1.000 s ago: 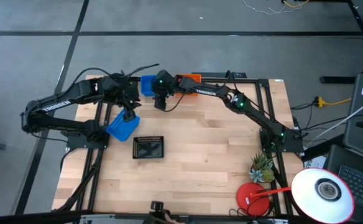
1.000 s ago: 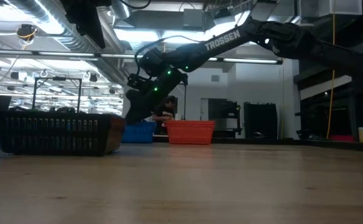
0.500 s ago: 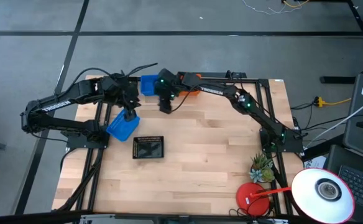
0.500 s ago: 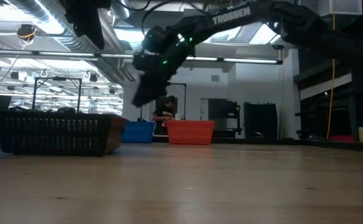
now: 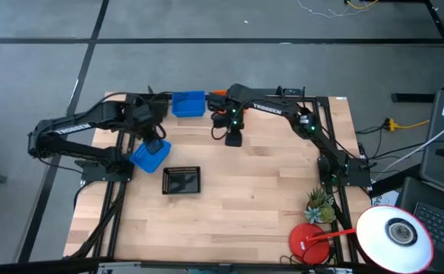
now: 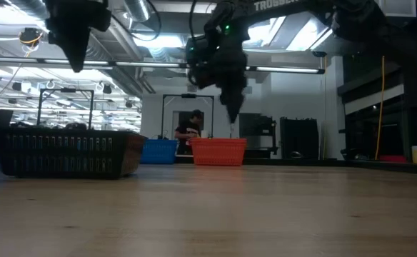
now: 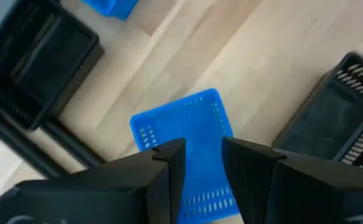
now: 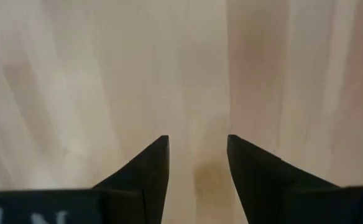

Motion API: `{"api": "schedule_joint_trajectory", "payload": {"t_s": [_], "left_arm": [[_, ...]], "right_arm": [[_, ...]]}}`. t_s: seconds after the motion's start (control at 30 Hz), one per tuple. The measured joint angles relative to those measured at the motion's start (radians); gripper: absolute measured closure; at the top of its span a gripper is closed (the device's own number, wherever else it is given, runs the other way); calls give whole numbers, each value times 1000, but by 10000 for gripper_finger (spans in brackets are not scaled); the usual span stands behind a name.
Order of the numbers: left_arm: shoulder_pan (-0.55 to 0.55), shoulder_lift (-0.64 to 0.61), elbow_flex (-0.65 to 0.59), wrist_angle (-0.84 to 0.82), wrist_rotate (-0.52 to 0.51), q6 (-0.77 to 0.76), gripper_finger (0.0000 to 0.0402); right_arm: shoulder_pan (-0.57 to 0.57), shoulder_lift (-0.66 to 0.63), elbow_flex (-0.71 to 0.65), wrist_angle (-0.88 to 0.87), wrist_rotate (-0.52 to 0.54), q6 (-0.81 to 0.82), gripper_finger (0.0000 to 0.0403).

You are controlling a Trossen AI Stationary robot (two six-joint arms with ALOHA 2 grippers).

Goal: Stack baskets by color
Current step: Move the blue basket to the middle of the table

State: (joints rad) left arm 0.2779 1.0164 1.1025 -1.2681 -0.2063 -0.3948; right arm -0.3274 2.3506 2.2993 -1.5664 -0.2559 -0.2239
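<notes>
Beside the black basket (image 5: 182,180) on the desk (image 5: 252,198), the tilted blue basket (image 5: 150,155) is overhung by the left gripper (image 5: 155,144), jaws apart and empty. The right gripper (image 5: 233,138), jaws apart, has been swung away from the far blue basket (image 5: 188,104). An orange basket (image 6: 218,151) is shown whole only in the low view.

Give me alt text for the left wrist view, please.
The left gripper, fingers open and empty, hangs over a blue basket lying on the wooden table. Black baskets flank it on two sides.
</notes>
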Motion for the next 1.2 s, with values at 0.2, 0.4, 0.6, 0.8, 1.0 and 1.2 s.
{"api": "schedule_joint_trajectory", "payload": {"t_s": [0.2,0.4,0.6,0.8,1.0,1.2], "left_arm": [[-38,54,0,-28,0,-61,305],[-37,145,-99,-20,-30,-145,305],[-32,230,-294,109,-12,-200,305],[19,364,-363,356,-20,-168,305],[112,528,-299,804,7,23,305],[109,722,-87,1038,188,128,305]], "right_arm": [[5,-226,-239,-4,105,81,240],[13,-555,-607,165,177,213,240],[26,-831,-897,248,177,302,240],[39,-1065,-1082,256,181,434,240],[39,-1225,-1185,271,203,534,240],[39,-1315,-1241,280,215,564,240]]}}
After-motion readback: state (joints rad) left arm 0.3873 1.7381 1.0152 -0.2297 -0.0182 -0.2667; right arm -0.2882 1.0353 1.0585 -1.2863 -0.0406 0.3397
